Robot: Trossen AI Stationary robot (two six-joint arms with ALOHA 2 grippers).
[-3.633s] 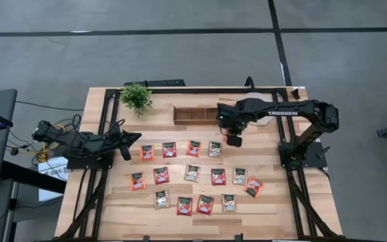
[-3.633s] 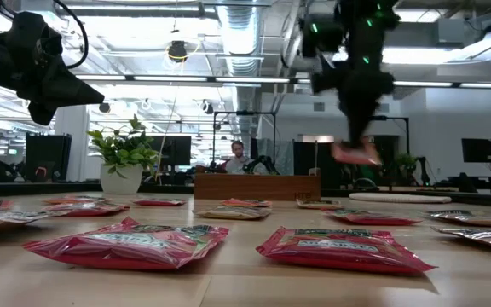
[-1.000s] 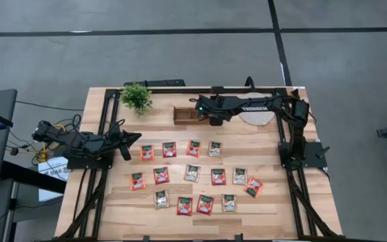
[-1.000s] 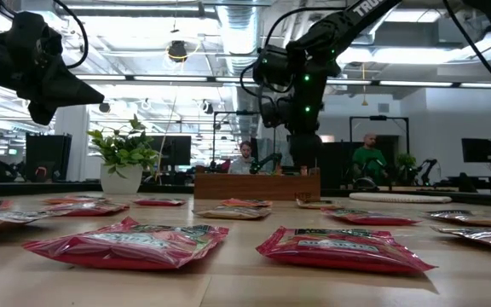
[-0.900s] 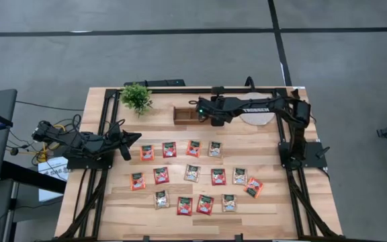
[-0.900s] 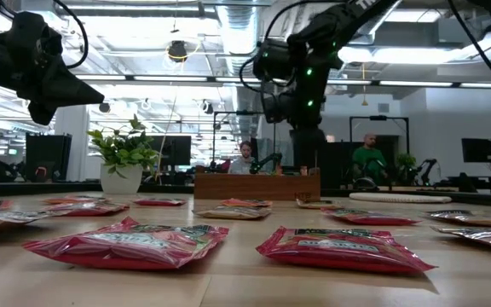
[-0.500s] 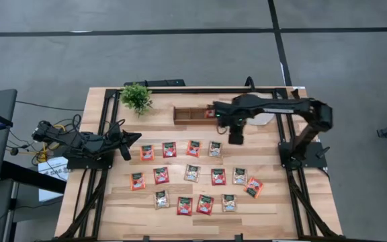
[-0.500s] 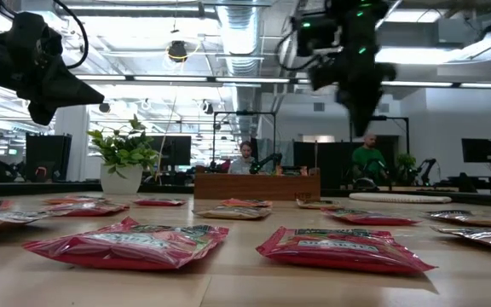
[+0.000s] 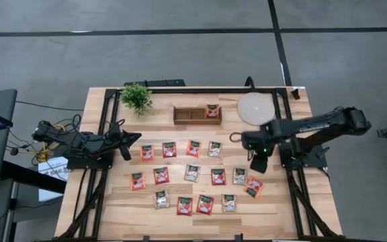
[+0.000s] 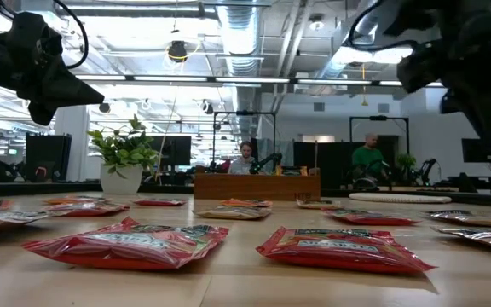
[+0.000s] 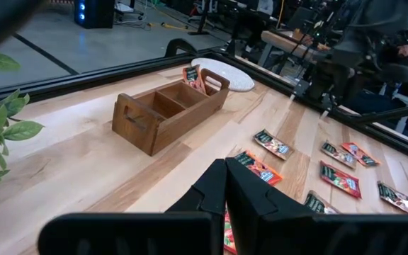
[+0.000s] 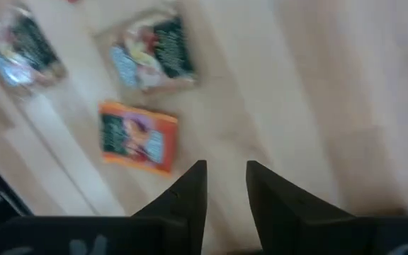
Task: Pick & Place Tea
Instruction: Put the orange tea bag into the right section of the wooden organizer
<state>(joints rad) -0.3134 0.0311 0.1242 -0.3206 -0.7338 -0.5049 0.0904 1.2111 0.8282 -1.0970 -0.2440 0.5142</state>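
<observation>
Several tea packets (image 9: 191, 173) lie flat in rows on the wooden table. One more packet (image 9: 212, 111) stands in the right compartment of the wooden box (image 9: 197, 114) near the far edge. My right gripper (image 9: 256, 163) hovers above the table at the right end of the rows, open and holding nothing. In its wrist view the orange packet (image 12: 139, 138) and a green-and-white packet (image 12: 151, 55) lie beyond my fingers. My left gripper (image 9: 134, 138) waits shut at the table's left, left of the rows.
A potted plant (image 9: 136, 97) stands at the far left and a round white disc (image 9: 255, 109) lies right of the box. The box's left and middle compartments (image 11: 163, 105) show no packet. Bare wood lies between the box and the rows. People sit in the room behind.
My right gripper has left the box's right compartment and swung toward the table's right and near edges; it now hangs over the right end of the rows. A packet shows in that compartment now that the arm has cleared it. The packets on the table have not moved.
</observation>
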